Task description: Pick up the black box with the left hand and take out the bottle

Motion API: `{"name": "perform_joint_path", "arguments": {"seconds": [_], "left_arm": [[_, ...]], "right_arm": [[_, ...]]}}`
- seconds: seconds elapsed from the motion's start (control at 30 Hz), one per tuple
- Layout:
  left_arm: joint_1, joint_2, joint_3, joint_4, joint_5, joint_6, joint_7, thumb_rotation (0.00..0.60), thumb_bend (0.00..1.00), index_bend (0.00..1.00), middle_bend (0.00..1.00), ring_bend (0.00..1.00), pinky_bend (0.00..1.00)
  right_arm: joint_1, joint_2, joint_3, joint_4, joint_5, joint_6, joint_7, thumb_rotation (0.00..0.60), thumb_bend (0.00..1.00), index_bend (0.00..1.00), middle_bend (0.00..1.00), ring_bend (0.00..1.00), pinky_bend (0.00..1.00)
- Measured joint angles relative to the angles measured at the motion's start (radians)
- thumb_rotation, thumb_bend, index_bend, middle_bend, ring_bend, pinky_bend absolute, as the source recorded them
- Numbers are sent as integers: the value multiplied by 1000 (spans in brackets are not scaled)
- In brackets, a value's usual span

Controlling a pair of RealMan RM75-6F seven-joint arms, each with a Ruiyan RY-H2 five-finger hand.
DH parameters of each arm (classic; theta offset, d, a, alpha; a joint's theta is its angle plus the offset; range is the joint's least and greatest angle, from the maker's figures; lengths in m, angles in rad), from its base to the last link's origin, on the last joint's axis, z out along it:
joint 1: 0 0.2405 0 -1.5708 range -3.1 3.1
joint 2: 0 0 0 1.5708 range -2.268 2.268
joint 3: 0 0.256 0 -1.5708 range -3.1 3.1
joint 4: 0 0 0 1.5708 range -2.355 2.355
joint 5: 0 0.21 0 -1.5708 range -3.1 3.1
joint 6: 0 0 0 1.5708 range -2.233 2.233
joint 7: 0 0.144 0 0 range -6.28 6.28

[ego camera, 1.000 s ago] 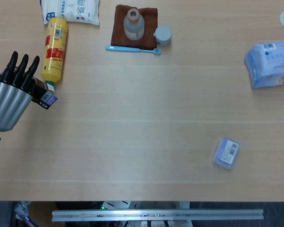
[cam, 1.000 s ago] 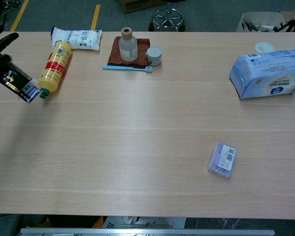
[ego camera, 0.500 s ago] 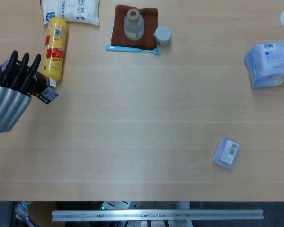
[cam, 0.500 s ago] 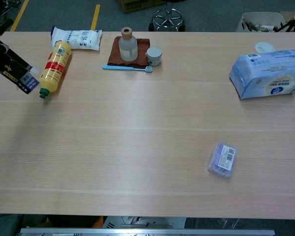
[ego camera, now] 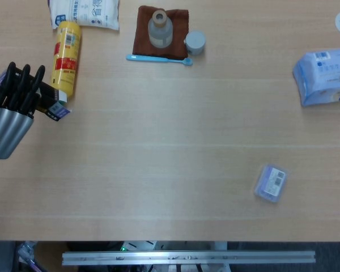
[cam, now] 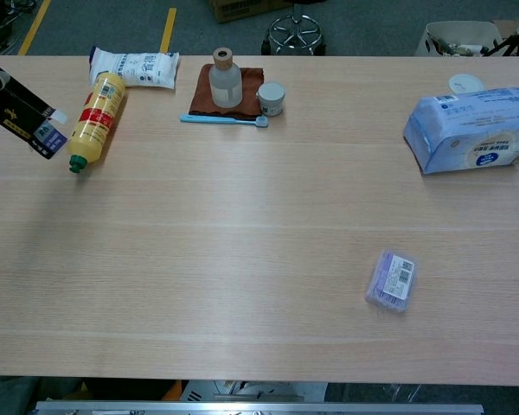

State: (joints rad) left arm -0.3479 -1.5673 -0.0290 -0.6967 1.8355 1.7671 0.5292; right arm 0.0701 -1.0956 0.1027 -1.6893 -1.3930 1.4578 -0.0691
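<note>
One left hand (ego camera: pixel 11 107) at the left edge of the table (ego camera: pixel 170 147), dark fingers (ego camera: pixel 24 85) wrapped around a black box (cam: pixel 19 119) held above the wood, a yellow bottle (ego camera: pixel 66 58) lying just beyond, right hand unseen.

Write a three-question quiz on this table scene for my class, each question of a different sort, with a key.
1. True or false: the left hand holds the black box clear of the table.
2. Which thing stands on the brown cloth? A) the clear bottle B) the yellow bottle C) the small cup
3. Fill in: the blue toothbrush lies just in front of the ____.

Key
1. True: it hangs in the air at the table's left edge.
2. A. The yellow bottle lies on its side to the left; the cup stands on the table beside the cloth.
3. Brown cloth.
</note>
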Motion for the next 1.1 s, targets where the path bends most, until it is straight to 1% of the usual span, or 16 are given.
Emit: {"name": "perform_joint_path", "arguments": {"seconds": [0.6,1.1], "left_arm": [[-3,-26,8,37,-41,3,-18,600,322,315,0,0,0],[-2,-31,21,46,-55,-3,-20,600,322,311,0,0,0]], "right_arm": [[-3,0,-1,2,6,-1,0,600,68,277,256,182,364],[-5,1,-2,1,13,-6,-4,600,68,277,256,182,364]]}}
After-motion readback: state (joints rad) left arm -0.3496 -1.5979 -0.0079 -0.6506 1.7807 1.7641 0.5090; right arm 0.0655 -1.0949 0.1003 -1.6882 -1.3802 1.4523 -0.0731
